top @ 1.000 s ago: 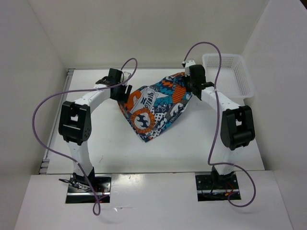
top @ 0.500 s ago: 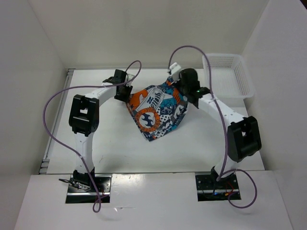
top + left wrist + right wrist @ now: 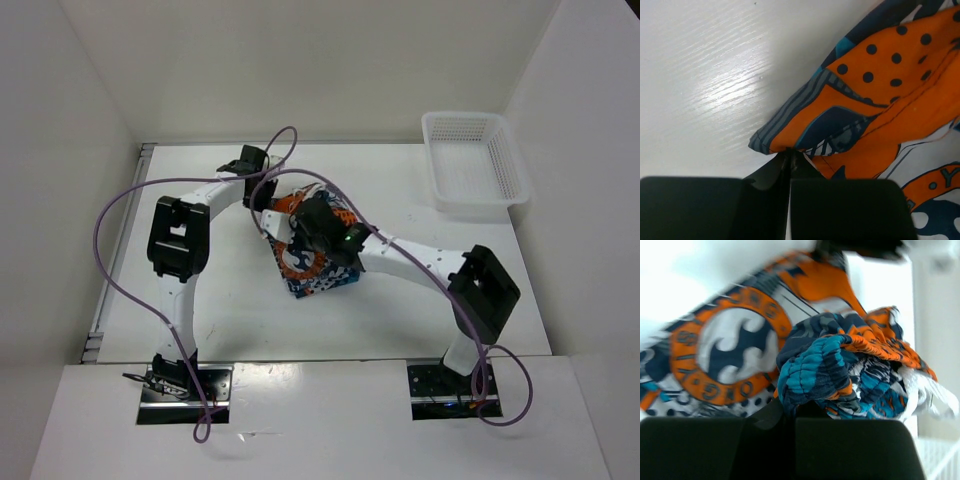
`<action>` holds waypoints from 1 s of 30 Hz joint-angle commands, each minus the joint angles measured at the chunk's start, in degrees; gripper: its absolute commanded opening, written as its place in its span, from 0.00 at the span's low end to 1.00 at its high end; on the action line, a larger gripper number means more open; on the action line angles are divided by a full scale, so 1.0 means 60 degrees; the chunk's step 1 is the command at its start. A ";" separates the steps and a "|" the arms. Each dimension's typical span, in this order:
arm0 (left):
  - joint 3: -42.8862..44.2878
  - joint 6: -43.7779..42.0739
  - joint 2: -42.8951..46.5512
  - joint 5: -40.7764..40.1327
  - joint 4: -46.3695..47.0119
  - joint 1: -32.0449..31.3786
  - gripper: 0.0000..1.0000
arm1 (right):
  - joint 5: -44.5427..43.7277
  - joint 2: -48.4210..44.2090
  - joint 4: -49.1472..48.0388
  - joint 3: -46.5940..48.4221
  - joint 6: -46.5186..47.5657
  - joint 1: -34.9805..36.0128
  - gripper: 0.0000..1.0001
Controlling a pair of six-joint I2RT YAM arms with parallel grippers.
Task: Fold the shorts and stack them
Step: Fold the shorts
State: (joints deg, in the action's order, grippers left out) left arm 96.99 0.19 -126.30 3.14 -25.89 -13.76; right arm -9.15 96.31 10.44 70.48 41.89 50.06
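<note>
The shorts (image 3: 318,272), in a teal, orange, navy and white cartoon print, lie bunched in the middle of the table, partly under my right wrist. My left gripper (image 3: 265,200) is at their far left corner. In the left wrist view its fingers (image 3: 790,152) are shut, pinching the orange and striped hem of the shorts (image 3: 880,95). My right gripper (image 3: 305,238) reaches over the cloth from the right. In the right wrist view it (image 3: 792,405) is shut on a gathered teal and navy fold of the shorts (image 3: 730,350), which hangs above the round orange print.
A white mesh basket (image 3: 465,116) stands at the back right of the table, and its edge shows in the right wrist view (image 3: 940,460). Purple cables loop over both arms. White walls close in the table on the left, back and right.
My right arm swung left and nearer with its end of the shorts, doubling the cloth over. My left gripper shut on the left corner.
</note>
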 commanded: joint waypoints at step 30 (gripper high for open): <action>0.0813 -0.0031 0.1682 0.0664 -0.0313 0.0740 0.71 | 0.3257 0.0473 0.2025 0.2424 -0.1299 0.1134 0.55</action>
State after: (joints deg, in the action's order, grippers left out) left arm 98.65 0.23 -122.78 6.94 -27.44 -9.26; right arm 11.38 104.77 20.78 88.58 34.98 56.34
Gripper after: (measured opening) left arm 0.709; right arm 0.546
